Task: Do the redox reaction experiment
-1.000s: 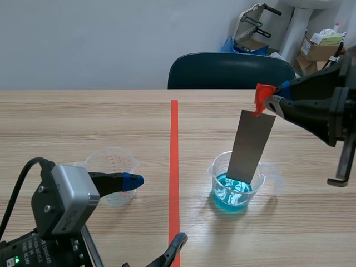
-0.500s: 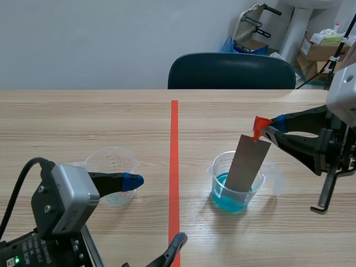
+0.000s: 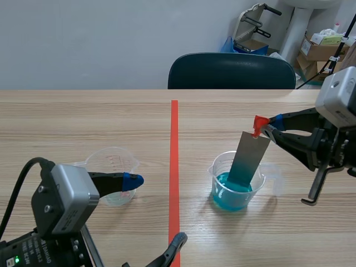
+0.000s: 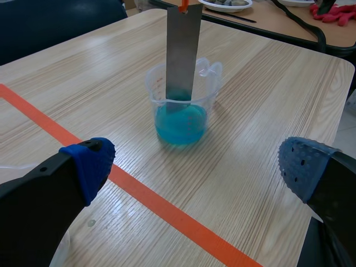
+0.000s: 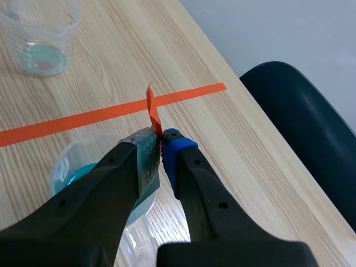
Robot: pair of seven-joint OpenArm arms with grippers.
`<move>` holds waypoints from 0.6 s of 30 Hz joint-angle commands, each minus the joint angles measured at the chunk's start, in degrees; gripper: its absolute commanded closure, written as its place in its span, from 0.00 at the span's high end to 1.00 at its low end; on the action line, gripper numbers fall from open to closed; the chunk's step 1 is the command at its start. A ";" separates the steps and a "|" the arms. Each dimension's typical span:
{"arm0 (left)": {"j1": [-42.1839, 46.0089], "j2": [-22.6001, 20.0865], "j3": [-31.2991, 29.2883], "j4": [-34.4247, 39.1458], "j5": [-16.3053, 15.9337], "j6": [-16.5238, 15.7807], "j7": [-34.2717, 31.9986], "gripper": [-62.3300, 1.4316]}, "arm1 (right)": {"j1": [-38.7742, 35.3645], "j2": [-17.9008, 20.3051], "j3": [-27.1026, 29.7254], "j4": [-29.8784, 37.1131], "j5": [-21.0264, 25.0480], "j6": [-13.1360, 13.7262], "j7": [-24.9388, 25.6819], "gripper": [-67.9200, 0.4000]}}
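Note:
A clear plastic beaker (image 3: 233, 186) (image 4: 183, 100) holding blue liquid stands right of the red tape line. A grey metal strip (image 3: 247, 161) (image 4: 181, 50) with an orange-red tab (image 3: 259, 123) (image 5: 152, 111) at its top leans in the beaker, its lower end in the liquid. My right gripper (image 3: 268, 129) (image 5: 160, 146) is shut on the strip's top end. An emptier clear beaker (image 3: 114, 172) (image 5: 40, 39) with a bluish-green residue stands left of the tape. My left gripper (image 3: 153, 214) (image 4: 194, 167) is open low at the front left, with one finger close by the emptier beaker.
A dark blue chair (image 3: 231, 71) stands behind the table's far edge. Boxes and a folded frame (image 3: 317, 44) sit in the back right corner. The red tape line (image 3: 174, 167) runs down the table's middle.
My right gripper has come down with the strip, lowering its end deeper into the blue liquid. The left arm has not moved.

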 commanded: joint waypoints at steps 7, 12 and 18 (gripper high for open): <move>-0.04 0.46 0.07 0.42 -0.13 -0.09 -0.79 1.00 | 0.81 0.31 -0.68 -0.22 -0.39 -0.09 1.38 0.02; -0.04 0.48 0.07 0.42 -0.13 -0.09 -0.79 1.00 | 0.81 0.33 -1.09 -2.12 -1.29 -0.09 3.28 0.02; -0.04 0.57 0.07 0.42 -0.11 -0.09 -0.79 1.00 | 0.83 0.33 -1.68 -2.56 -1.70 -0.09 3.54 0.02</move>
